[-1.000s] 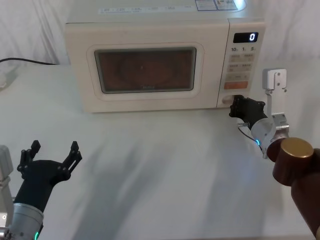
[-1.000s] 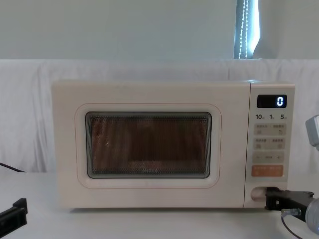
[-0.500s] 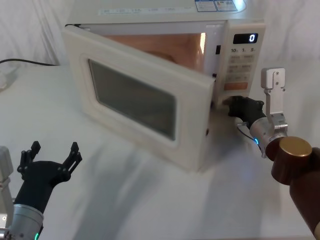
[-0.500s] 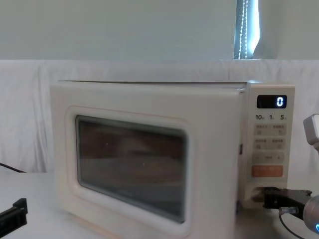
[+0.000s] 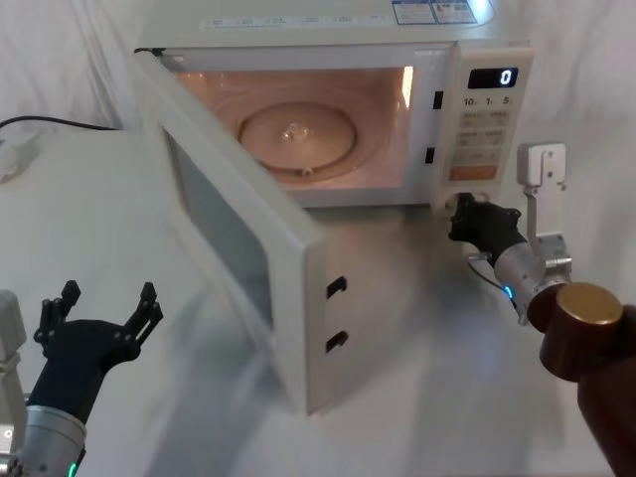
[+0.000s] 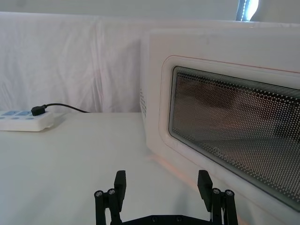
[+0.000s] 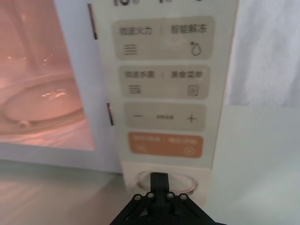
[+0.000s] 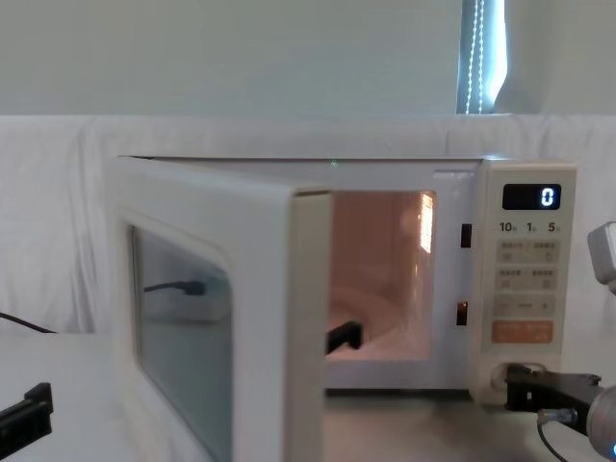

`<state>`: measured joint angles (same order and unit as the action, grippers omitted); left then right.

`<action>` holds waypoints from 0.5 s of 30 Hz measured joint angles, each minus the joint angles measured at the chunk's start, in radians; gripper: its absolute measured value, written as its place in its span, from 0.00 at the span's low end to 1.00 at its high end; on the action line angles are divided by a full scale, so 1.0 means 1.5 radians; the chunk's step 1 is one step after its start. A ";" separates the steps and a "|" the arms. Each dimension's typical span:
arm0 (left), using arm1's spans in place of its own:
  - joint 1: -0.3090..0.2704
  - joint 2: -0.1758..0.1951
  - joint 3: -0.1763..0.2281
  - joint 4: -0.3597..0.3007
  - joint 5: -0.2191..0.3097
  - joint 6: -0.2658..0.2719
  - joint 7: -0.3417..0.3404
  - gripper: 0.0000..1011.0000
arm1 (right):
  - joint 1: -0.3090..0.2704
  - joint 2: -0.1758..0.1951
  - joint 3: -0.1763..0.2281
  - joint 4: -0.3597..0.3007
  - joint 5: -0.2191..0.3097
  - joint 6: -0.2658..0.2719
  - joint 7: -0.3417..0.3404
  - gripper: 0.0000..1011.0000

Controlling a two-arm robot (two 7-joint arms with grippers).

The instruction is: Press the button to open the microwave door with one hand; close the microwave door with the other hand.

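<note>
Head view: door [image 5: 238, 268] swung wide, free edge pointing toward the robot, nearer the open, empty left gripper [image 5: 99, 323] lying to its left; right wrist view: right gripper [image 7: 160, 183], fingers together, at the button [image 7: 165, 179]; chest view: door's long axis runs forward.

The left gripper [image 5: 96, 306] has black fingers on a silver wrist with a small green light, and the right gripper [image 5: 461, 216] (also black) joins a silver wrist and a brown arm with a gold cap.
</note>
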<state>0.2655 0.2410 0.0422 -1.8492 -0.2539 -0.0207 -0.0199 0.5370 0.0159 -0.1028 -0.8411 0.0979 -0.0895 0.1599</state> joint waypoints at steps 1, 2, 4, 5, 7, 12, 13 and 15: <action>0.000 0.000 0.000 0.000 0.000 0.000 0.000 0.99 | -0.012 0.000 -0.001 -0.019 0.001 0.006 0.000 0.00; 0.000 0.000 0.000 0.000 0.000 0.000 0.000 0.99 | -0.019 0.000 -0.002 -0.030 0.001 0.008 0.000 0.00; 0.000 0.000 0.000 0.000 0.000 0.000 0.000 0.99 | -0.040 0.001 -0.004 -0.061 0.002 0.016 0.000 0.00; 0.000 0.000 0.000 0.000 0.000 0.000 0.000 0.99 | -0.048 0.002 -0.004 -0.072 0.002 0.018 -0.001 0.00; 0.000 0.000 0.000 0.000 0.000 0.000 0.000 0.99 | -0.068 0.004 -0.005 -0.102 0.003 0.025 -0.005 0.00; 0.000 0.000 0.000 0.000 0.000 0.000 0.000 0.99 | -0.112 0.008 -0.007 -0.165 0.002 0.039 -0.016 0.00; 0.000 0.000 0.000 0.000 0.000 0.000 0.000 0.99 | -0.121 0.008 -0.008 -0.176 0.001 0.041 -0.018 0.00; 0.000 0.000 0.000 0.000 0.000 0.000 0.000 0.99 | -0.141 0.010 -0.008 -0.205 0.000 0.047 -0.024 0.00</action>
<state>0.2655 0.2410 0.0422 -1.8492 -0.2539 -0.0207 -0.0199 0.3254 0.0314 -0.1155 -1.1484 0.0975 -0.0195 0.1240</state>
